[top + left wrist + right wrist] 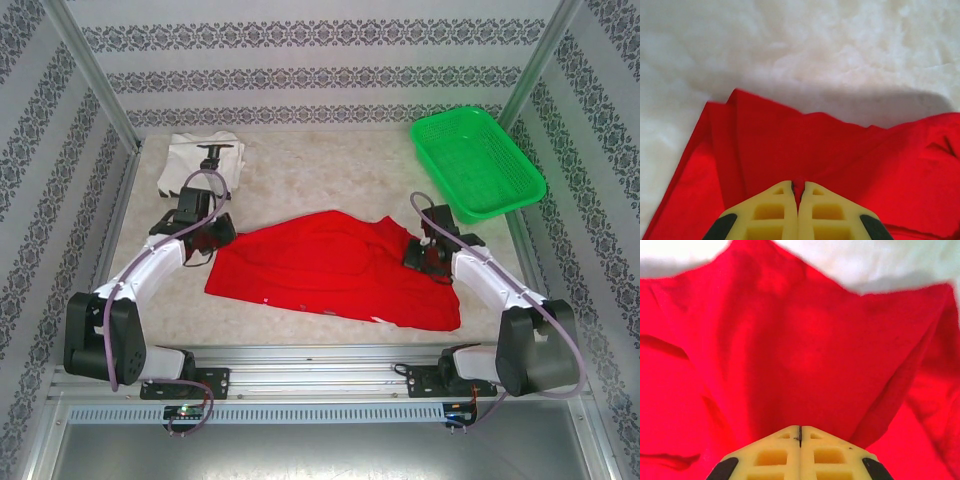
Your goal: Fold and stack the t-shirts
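Top external, red t-shirt rumpled and creased, left pincer and right pincer each pinching it

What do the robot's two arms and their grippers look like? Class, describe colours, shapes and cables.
The left arm and right arm have white shells between bulky black joints, each with a lilac cable looping along it. The left gripper and right gripper have pale yellow fingers moulded with rectangular pockets, black at the outer corners.
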